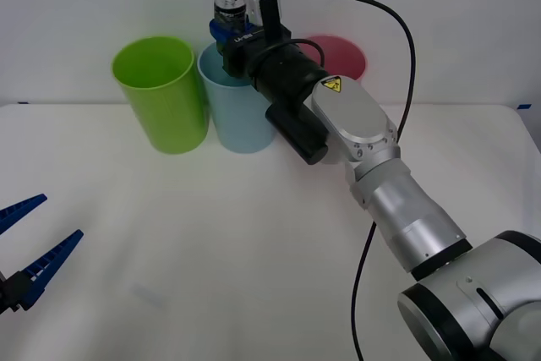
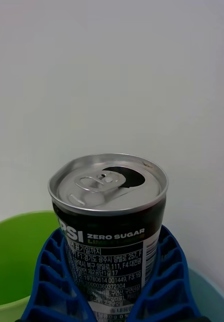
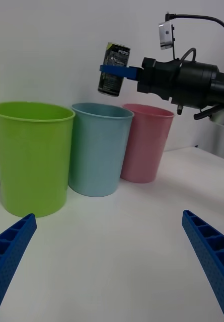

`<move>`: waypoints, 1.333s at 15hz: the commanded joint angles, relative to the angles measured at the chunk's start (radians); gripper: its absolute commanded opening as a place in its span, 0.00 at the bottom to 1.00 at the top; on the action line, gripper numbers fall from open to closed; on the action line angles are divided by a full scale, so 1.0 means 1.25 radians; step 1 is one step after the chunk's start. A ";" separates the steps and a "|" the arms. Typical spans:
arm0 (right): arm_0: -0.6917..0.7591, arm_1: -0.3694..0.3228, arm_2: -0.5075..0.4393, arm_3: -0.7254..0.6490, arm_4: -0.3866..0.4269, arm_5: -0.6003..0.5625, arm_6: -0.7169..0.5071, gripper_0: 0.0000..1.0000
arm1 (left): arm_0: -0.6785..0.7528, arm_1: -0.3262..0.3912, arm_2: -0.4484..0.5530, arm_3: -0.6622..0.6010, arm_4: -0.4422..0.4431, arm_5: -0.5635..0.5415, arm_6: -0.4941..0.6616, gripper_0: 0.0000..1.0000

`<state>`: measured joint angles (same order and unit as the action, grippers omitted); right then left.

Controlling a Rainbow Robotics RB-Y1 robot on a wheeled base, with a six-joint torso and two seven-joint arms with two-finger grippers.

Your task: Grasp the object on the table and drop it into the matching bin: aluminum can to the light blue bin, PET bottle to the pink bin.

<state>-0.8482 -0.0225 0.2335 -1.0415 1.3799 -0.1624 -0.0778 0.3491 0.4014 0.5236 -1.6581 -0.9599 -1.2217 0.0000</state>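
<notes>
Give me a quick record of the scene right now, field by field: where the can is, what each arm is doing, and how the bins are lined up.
can: aluminum can held in the air, slightly tilted, top already opened
position of can: above the light blue bin, not yet released
right gripper: right gripper, fingers closed on the can's sides
left gripper: left gripper, fingers open, well above the table on the robot's left
bins, from the robot's left: lime green cup, light blue bin, pink bin
task state: drop not yet done
</notes>
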 commanded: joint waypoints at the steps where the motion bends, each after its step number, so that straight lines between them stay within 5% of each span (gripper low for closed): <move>1: 0.000 0.000 0.001 0.000 0.001 0.000 0.007 0.05 | 0.000 0.000 0.000 0.000 0.000 0.000 0.000 1.00; 2: 0.000 0.000 0.000 0.000 0.001 0.000 0.011 0.28 | 0.000 0.000 0.000 0.000 0.000 0.000 0.000 1.00; 3: 0.000 0.000 0.000 -0.001 0.002 0.000 0.013 0.79 | 0.000 0.000 0.000 0.000 0.000 0.000 0.000 1.00; 4: 0.000 0.000 0.000 0.000 0.002 0.001 0.016 0.97 | 0.000 0.000 0.000 0.000 0.000 0.000 0.000 1.00; 15: 0.024 -0.037 0.010 -0.034 -0.017 -0.055 0.022 1.00 | 0.000 0.000 0.000 0.000 0.000 0.000 0.000 1.00; 20: 0.115 -0.123 0.092 -0.176 -0.073 -0.063 0.009 1.00 | 0.000 0.000 0.000 0.000 0.000 0.000 0.000 1.00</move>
<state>-0.7236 -0.1560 0.3297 -1.2284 1.3013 -0.2400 -0.0645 0.3490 0.4014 0.5236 -1.6581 -0.9599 -1.2217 0.0000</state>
